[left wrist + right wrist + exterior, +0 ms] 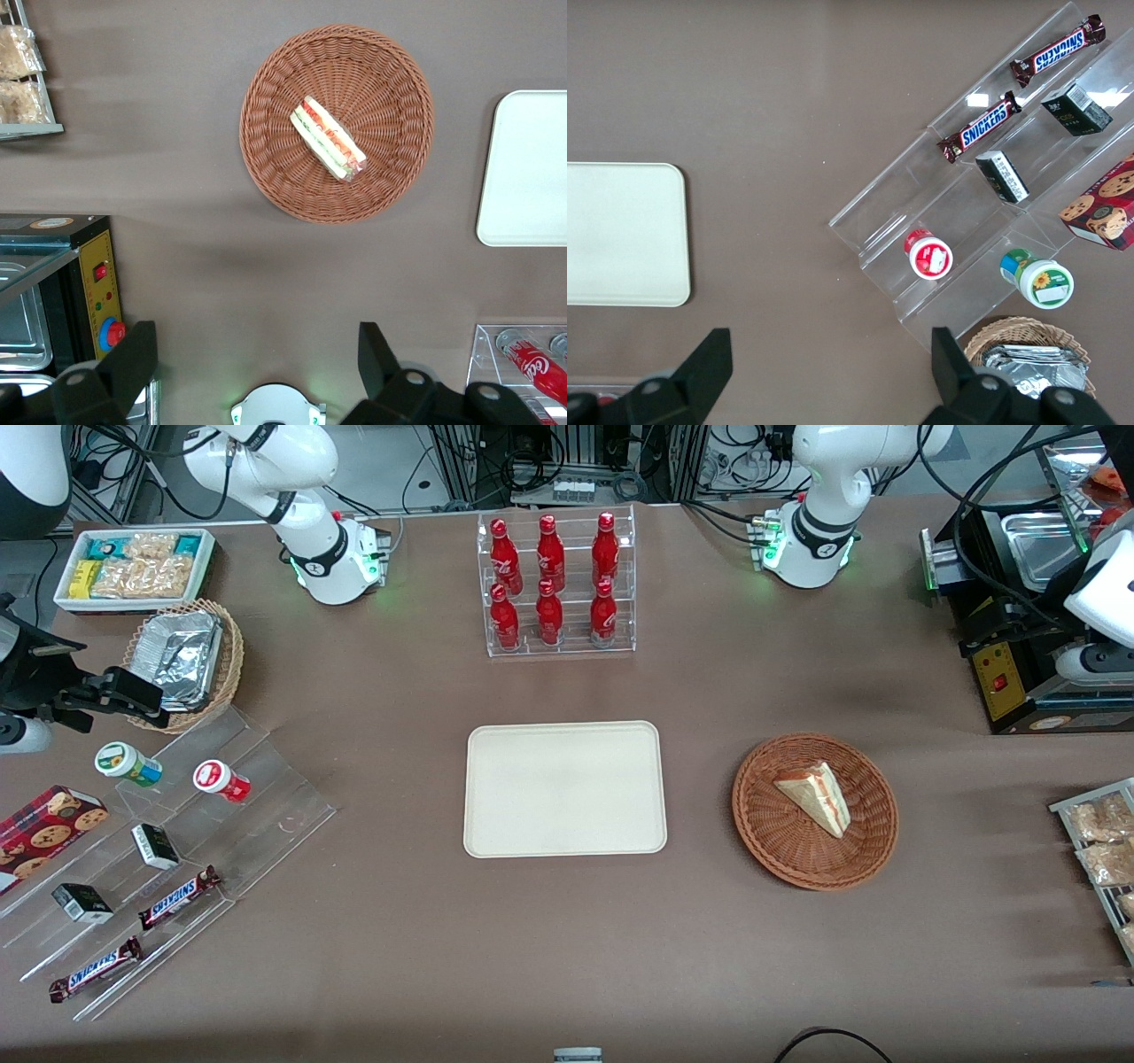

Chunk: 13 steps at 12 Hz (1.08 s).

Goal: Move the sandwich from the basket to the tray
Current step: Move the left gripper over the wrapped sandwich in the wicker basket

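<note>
Front view shows the sandwich [816, 796] lying on its side in the basket [815, 811], a pale triangular wedge with its layered edge turned toward the working arm's end of the bench [567, 939]. It sits a little off the basket's centre. The tray [565, 788], flat and cream-white with rounded corners and a low rim, lies bare beside the basket toward the parked arm's end, a strip of brown bench between them.

From the left wrist view, the gripper [252, 363] hangs high above the bench, farther from the front camera than the basket, its dark fingers [133, 359] spread wide with nothing between them. That height and spread suit an approach not yet begun.

The basket is tightly woven reddish-brown wicker, round and shallow, so its low wall should hardly obstruct a descent. The wedge's soft bread and pink, red and green filling likely call for a gentle pinch across its flat faces.
</note>
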{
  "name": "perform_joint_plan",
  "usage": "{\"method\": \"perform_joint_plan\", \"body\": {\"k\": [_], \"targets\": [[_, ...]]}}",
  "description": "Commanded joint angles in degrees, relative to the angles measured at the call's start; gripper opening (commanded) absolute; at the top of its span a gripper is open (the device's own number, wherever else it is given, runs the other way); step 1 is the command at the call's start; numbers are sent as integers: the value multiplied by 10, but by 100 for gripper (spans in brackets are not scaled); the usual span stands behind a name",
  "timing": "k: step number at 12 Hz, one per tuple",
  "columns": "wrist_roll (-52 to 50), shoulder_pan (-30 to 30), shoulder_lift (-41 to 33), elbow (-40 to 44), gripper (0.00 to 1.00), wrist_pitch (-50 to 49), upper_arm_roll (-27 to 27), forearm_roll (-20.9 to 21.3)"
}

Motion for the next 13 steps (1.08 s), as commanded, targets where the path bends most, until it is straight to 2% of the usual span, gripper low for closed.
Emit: {"method": "perform_joint_plan", "body": {"k": [1,3,6,8,10,11,13], "targets": [[-2,-9,14,11,100,-8,5,8],[-30,-13,46,-12,100,15,3,4],[-124,-14,64,-106,100,149,2,0],[-191,-28,84,-135,100,212,2,-2],[-311,-50,111,-162,100,274,2,-1],[-413,-60,117,-210,100,353,2,-1],[-478,-65,117,-244,100,397,-2,-1]]}}
